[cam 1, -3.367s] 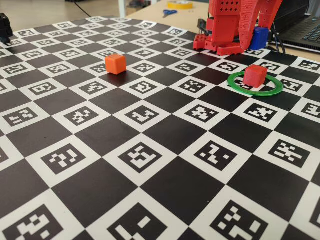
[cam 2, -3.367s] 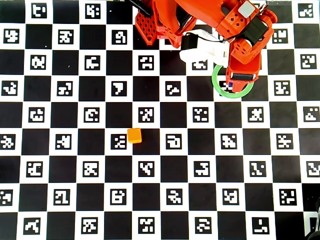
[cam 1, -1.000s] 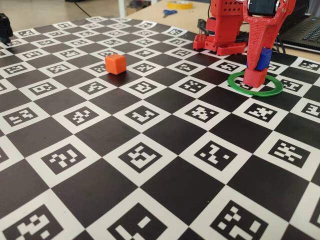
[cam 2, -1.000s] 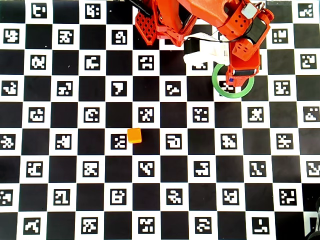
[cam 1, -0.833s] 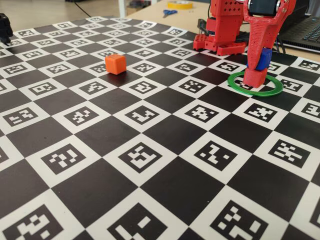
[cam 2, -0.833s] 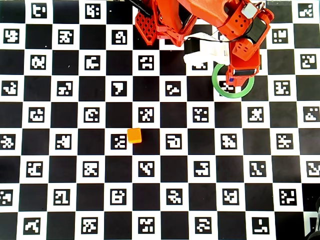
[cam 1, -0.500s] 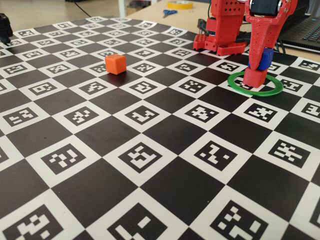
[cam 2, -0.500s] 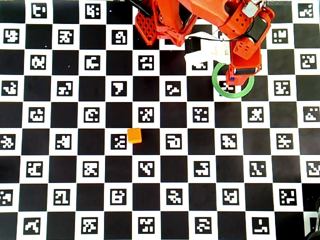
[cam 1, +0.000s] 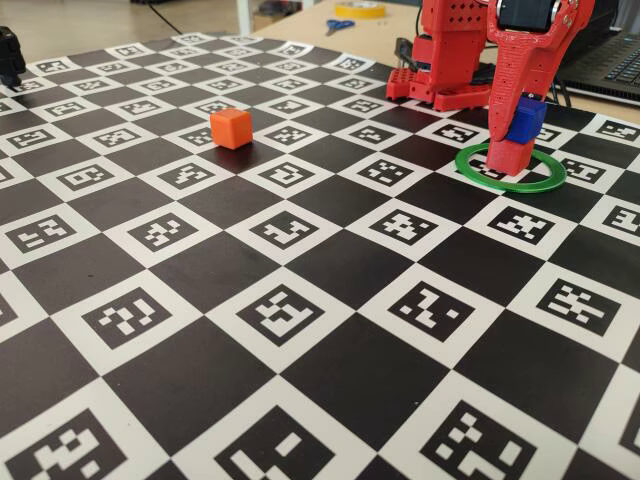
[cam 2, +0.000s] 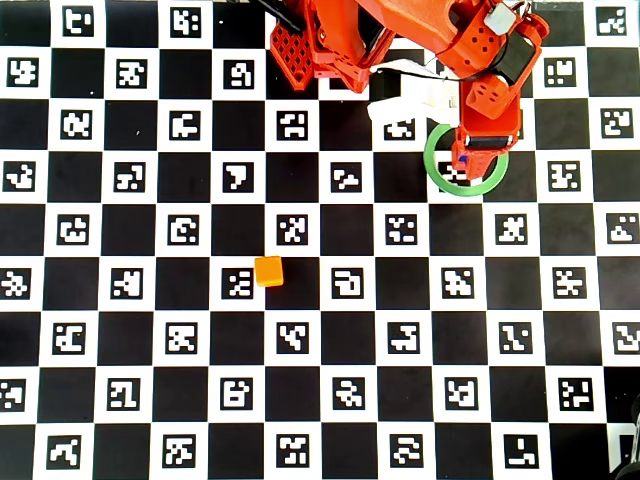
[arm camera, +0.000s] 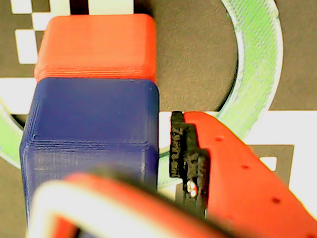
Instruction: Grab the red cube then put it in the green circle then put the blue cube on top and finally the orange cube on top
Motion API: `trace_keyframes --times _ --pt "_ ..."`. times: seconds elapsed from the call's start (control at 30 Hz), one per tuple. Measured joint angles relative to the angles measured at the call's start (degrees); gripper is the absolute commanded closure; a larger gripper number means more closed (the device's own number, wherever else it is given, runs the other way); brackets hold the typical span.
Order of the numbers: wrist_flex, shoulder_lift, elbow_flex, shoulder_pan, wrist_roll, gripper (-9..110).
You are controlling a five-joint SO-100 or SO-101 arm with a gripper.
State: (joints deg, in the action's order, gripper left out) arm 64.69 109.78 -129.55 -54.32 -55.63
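The red cube (cam 1: 509, 157) stands inside the green circle (cam 1: 540, 180) at the back right of the board. The blue cube (cam 1: 526, 120) sits on top of it, squarely enough to stay up. My gripper (cam 1: 511, 125) hangs straight down around the blue cube and is open. In the wrist view a thin gap shows between the black pad (arm camera: 184, 148) and the blue cube (arm camera: 91, 124), with the red cube (arm camera: 96, 47) below it. From overhead the gripper (cam 2: 470, 158) hides both cubes over the green circle (cam 2: 434, 168). The orange cube (cam 1: 231, 128) (cam 2: 268, 271) lies alone, mid-board.
The arm's red base (cam 1: 448, 55) stands just behind the ring. Scissors (cam 1: 338, 25), a tape roll (cam 1: 360, 9) and a laptop (cam 1: 612, 60) lie beyond the board's far edge. A black object (cam 1: 9, 55) sits at the far left.
The blue cube, held back near the base 3.4 s ago, now rests on the red cube. Within the last half second the finger came off its side.
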Motion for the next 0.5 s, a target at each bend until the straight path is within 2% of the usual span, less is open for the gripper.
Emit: trace_keyframes --times 0.2,0.5 --pt "1.1 0.0 0.0 0.0 -0.9 53" --pt "6.9 0.0 0.7 -0.6 -0.9 51"
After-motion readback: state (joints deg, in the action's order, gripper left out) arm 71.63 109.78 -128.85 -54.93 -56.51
